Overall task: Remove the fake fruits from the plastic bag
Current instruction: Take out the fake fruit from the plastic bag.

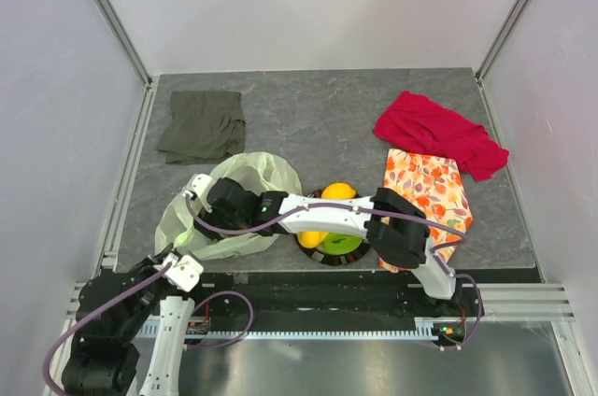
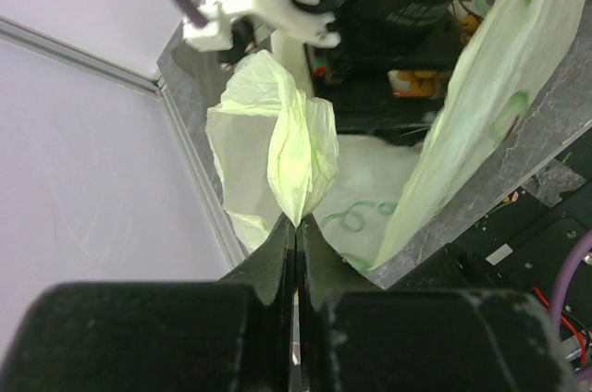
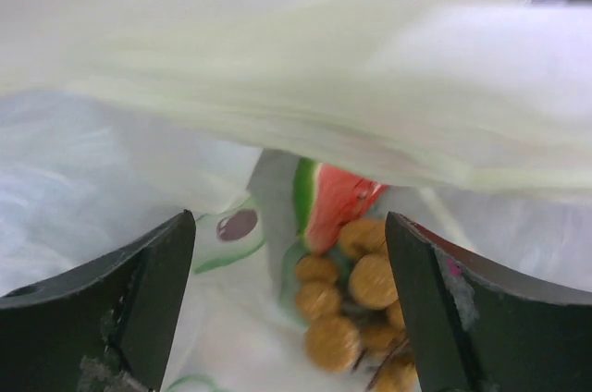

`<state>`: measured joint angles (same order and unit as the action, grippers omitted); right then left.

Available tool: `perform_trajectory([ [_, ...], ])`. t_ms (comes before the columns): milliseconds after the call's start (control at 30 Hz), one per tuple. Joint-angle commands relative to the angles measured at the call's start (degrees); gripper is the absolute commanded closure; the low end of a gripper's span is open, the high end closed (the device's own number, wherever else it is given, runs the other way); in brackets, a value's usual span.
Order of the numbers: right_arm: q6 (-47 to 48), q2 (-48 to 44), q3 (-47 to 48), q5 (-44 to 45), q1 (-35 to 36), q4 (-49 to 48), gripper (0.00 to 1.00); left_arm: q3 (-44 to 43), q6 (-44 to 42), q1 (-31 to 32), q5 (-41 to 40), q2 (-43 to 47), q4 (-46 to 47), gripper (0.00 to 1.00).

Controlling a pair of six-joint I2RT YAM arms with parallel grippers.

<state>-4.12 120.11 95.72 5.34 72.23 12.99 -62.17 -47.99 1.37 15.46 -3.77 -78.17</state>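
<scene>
Right gripper (image 3: 289,226) is inside the thin, crinkly, pale yellow-green plastic bag (image 1: 254,168), with the arm reaching across from the right base to the bag at left-centre of the table. Its jaws stand wide with nothing between them and no visible contact with any fruit. Bag film drapes above and around both fingers. Ahead of the gap, a little toward the right finger, is the red-green plastic melon slice (image 3: 333,200). Below it in the view, apparently nearer and touching or almost touching it, is the brown grape-like cluster (image 3: 356,304). The slice is tilted, its long axis running lower-left to upper-right in the right wrist view. The cluster trails down toward the bottom edge of that view, between the fingers and closer to the right one. Judgement: the cluster is the nearer target, and a short advance with a slight shift toward the right finger should bracket it; jaw width looks ample. Left gripper (image 2: 296,226) is at the bag's near-left rim, jaws closed to a slit, pinching a fold of film and holding it up so the mouth gapes. The left arm is thus occupied, and the right arm is the one placed to pick. Already outside the bag are the yellow plastic lemon (image 1: 338,192), yellow-green piece (image 1: 311,239) and green fruit (image 1: 343,245), on a dark round plate (image 1: 326,259) just right of the bag. The dark red fruit is not seen.
</scene>
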Motion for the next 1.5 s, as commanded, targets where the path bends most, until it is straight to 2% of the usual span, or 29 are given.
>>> perform_trajectory([
  [0,-4.31,6.88,6.74,5.64,-0.95,0.27,0.08,-0.76,-0.09,0.04,1.85,-3.44,-9.98,0.98],
  [267,-7.05,15.58,13.25,12.93,-1.74,2.74,0.12,-2.69,2.11,0.04,-1.22,-2.65,-10.07,0.98],
  [367,-6.17,16.73,14.14,13.21,-2.09,2.56,0.28,-2.87,2.63,0.04,-1.84,-2.12,-10.07,0.98],
  [400,-5.47,16.30,14.31,12.77,-2.35,2.56,0.42,-2.87,2.72,0.04,-1.93,-2.12,-10.07,0.98],
  [467,-4.41,15.33,14.14,10.49,-2.79,2.56,0.59,-2.69,2.99,0.04,-2.02,-1.77,-10.07,0.98],
  [500,-3.36,13.41,13.79,9.69,-3.23,2.48,0.72,-2.43,2.99,0.04,-2.19,-1.68,-10.07,0.98],
  [600,-1.34,8.32,11.86,7.58,-4.37,2.30,0.89,-1.38,2.72,0.04,-2.28,-0.54,-10.07,0.98],
  [667,0.95,5.23,9.76,6.00,-5.16,2.12,0.92,-0.15,1.93,0.04,-1.67,0.34,-9.98,0.98],
  [833,3.59,-3.83,5.80,-5.24,-6.83,2.04,0.94,2.23,1.49,0.04,1.05,-0.18,-9.37,0.98],
  [900,3.59,-6.12,4.13,-10.33,-7.45,2.12,0.94,2.76,2.02,0.04,2.20,-1.15,-8.41,0.98],
  [967,1.59,-7.26,2.90,-19.11,-8.50,1.77,0.92,3.11,2.90,0.04,2.99,-2.29,-6.13,0.98],
  [1033,-0.70,-7.18,1.93,-27.88,-9.64,-0.41,0.88,3.55,3.16,0.04,4.22,-3.17,-4.37,0.98],
  [1100,-6.59,-6.04,0.00,-30.73,-11.05,-3.05,0.84,3.81,3.95,0.04,4.14,-4.48,-1.03,0.99],
  [1200,-8.45,-4.28,-0.28,-36.88,-11.84,-6.58,0.84,3.64,6.23,0.04,3.96,-6.94,1.87,0.98],
  [1267,-7.05,-3.57,2.35,-41.18,-12.02,-5.97,0.85,2.94,7.11,0.04,3.96,-8.35,2.41,0.98],
  [1400,1.20,-3.40,7.37,-43.40,-12.81,1.05,0.85,2.14,9.13,0.04,4.84,-10.29,3.46,0.98],
  [1467,2.01,-3.22,6.85,-44.01,-13.86,0.98,0.82,2.23,9.32,0.04,5.45,-10.56,3.90,0.98],
])
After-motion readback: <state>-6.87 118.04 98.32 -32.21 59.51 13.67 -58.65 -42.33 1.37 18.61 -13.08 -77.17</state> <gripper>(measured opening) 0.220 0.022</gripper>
